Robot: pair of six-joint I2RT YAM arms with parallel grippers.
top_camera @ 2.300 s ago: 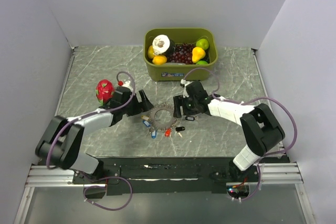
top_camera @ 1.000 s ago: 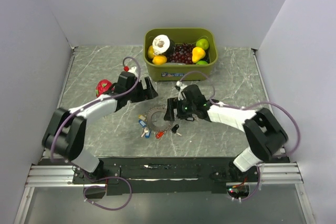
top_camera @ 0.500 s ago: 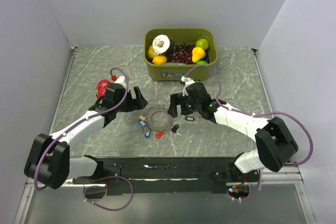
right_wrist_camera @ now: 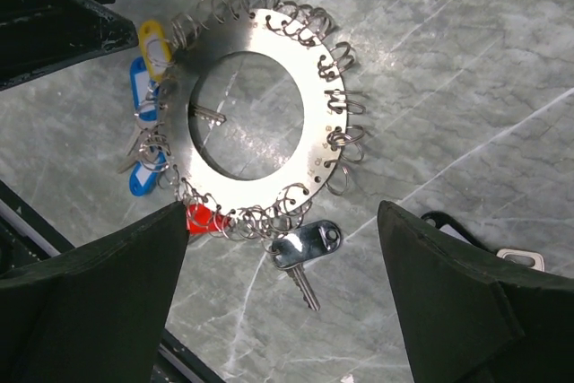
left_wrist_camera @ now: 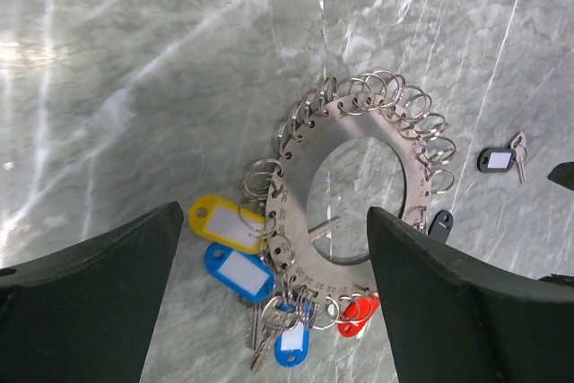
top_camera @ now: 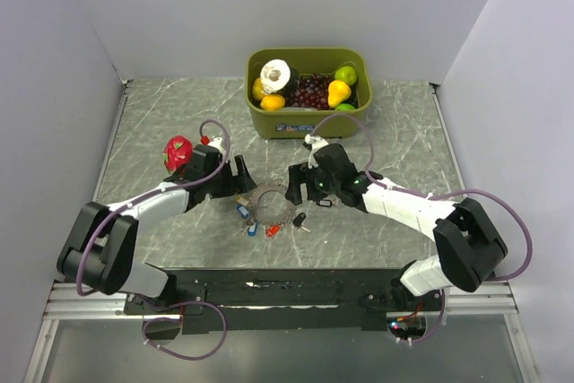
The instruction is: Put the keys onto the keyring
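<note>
red fruit (top_camera: pixel 178 153): seen just beside the left gripper, on its outer side.
left gripper (top_camera: pixel 235 178): fingers are spread wide apart and nothing is held; it is lowered towards the table (top_camera: pixel 152 123), with the left rim of the keyring just ahead.
tagged keys (left_wrist_camera: pixel 238 271): yellow, blue and red tags are bunched at the keyring's rim, between and just ahead of the left gripper's fingers.
keyring (left_wrist_camera: pixel 359 121): a flat metal ring edged with small split rings is laid flat on the table between the two grippers.
black key (right_wrist_camera: pixel 305 244): found just beside the rim, ahead of the right gripper; whether it is hooked on cannot be told.
right gripper (top_camera: pixel 299 184): fingers are set wide apart and nothing is gripped; it is poised over the keyring's right side.
loose black tag (left_wrist_camera: pixel 496 160): left apart from the keyring, near the right gripper's outer finger.
green bin (top_camera: pixel 260 123): placed beyond both grippers, with fruit inside.
</note>
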